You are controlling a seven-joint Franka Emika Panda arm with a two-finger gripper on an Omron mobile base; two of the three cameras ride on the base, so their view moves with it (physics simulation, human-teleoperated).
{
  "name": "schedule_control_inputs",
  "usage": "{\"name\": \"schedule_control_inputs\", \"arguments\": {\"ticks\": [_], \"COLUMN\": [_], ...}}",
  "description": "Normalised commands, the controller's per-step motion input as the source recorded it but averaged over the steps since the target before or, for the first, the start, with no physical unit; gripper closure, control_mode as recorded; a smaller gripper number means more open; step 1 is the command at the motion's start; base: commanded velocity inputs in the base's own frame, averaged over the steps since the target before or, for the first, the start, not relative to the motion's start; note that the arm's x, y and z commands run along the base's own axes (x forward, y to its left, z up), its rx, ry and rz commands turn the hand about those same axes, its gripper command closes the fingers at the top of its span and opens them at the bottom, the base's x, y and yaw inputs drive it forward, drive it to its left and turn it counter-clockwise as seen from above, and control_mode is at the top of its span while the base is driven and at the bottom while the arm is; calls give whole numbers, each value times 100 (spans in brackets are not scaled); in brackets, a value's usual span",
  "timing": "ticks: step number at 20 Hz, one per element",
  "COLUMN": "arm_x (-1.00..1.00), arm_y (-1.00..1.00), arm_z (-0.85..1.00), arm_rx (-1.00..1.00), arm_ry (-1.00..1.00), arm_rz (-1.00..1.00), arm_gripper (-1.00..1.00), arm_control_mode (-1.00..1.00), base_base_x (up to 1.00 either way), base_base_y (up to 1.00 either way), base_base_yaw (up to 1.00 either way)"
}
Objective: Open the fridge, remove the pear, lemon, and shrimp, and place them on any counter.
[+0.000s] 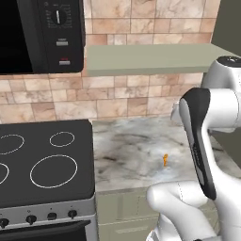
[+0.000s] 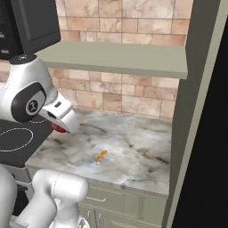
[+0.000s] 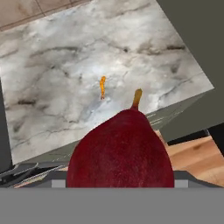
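A dark-red pear (image 3: 119,151) with a short brown stem sits close up in the hand view, and my gripper (image 2: 62,124) is shut on it. From the right base view only a red sliver of the pear (image 2: 56,129) peeks out under the white hand, held above the left part of the marble counter (image 2: 133,151). The tiny orange shrimp (image 2: 100,155) lies on the counter (image 1: 127,146) near its front edge, also seen as the shrimp (image 1: 164,160) and the shrimp (image 3: 102,87). The fridge (image 2: 209,169) is a black face at the far right. The lemon is out of view.
A black stovetop (image 1: 42,160) with white rings adjoins the counter's left side, below a black microwave (image 1: 37,33). A pale green shelf (image 1: 150,56) overhangs the counter. A tall pale green panel (image 2: 193,102) bounds the counter on the right. Wood floor (image 3: 197,153) lies below.
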Motion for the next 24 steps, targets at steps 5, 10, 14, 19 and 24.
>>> {"name": "schedule_control_inputs", "arguments": {"ticks": [5, 10, 14, 19, 24], "arm_x": [87, 100, 90, 66, 56], "arm_y": [32, 21, 7, 3, 0], "arm_z": [-65, -81, -86, -73, -68], "arm_rx": [0, 0, 0, 0, 0], "arm_ry": [15, 24, 9, 0, 0], "arm_rz": [2, 8, 6, 2, 0], "arm_gripper": [100, 100, 100, 100, 100], "arm_control_mode": [-100, -100, -100, -100, -100], "base_base_x": [0, 0, 0, 0, 0], "base_base_y": [0, 0, 0, 0, 0], "base_base_yaw": [0, 0, 0, 0, 0]}}
